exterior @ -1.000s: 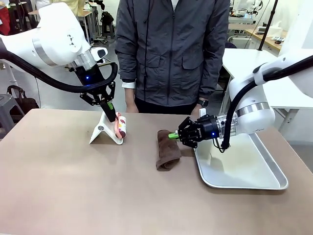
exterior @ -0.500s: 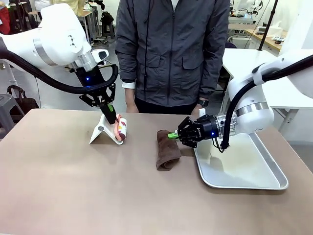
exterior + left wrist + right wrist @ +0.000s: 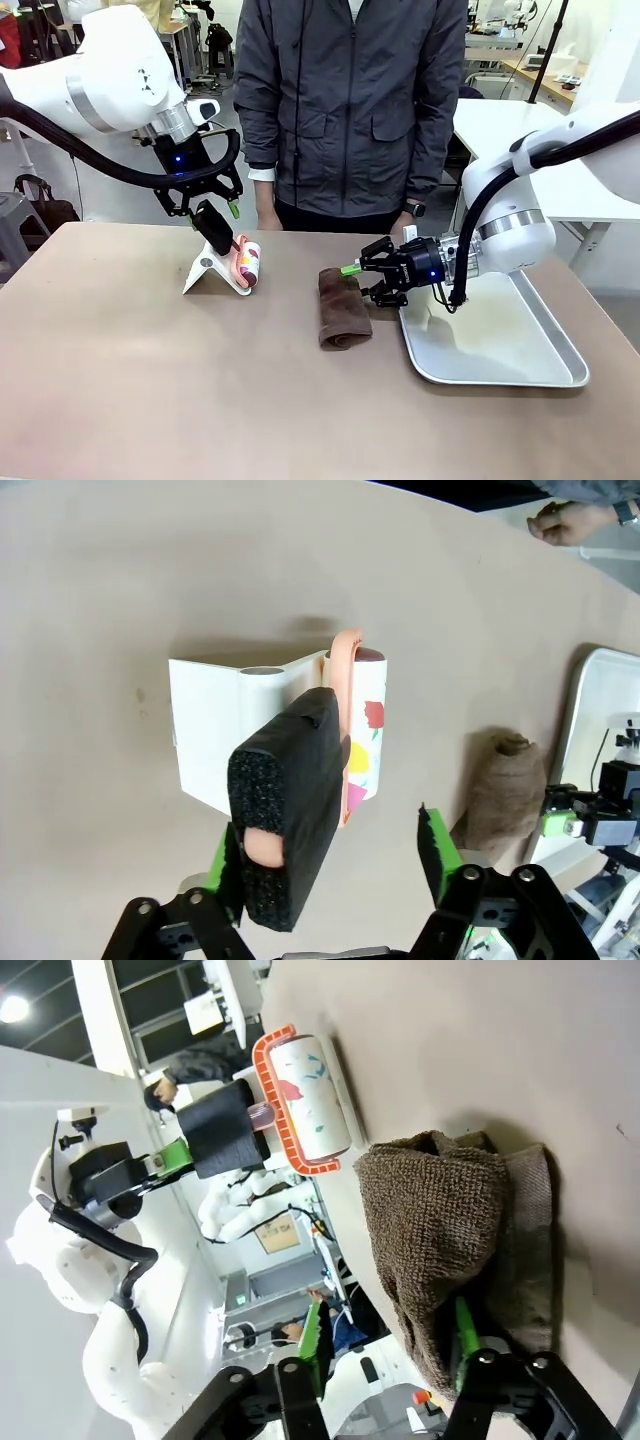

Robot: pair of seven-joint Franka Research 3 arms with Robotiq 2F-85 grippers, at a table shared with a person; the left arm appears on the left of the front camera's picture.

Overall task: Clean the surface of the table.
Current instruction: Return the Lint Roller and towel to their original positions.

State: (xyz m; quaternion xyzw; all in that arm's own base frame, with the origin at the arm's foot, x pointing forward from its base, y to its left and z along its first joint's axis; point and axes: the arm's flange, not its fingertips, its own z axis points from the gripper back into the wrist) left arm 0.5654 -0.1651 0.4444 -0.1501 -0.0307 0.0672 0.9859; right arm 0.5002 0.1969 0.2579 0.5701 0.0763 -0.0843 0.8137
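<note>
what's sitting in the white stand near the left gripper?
A lint roller with a patterned roll and orange frame rests in the white stand. Its handle wears a black foam sleeve, which hides most of the handle. The left gripper is open around that sleeve.

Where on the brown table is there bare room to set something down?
The near half of the table, robot's side, is bare; so is the left end beside the white stand. It is crowded from the lint roller across the brown cloth to the tray.

Wide matte brownish-tan table (image 3: 150, 380)
</note>
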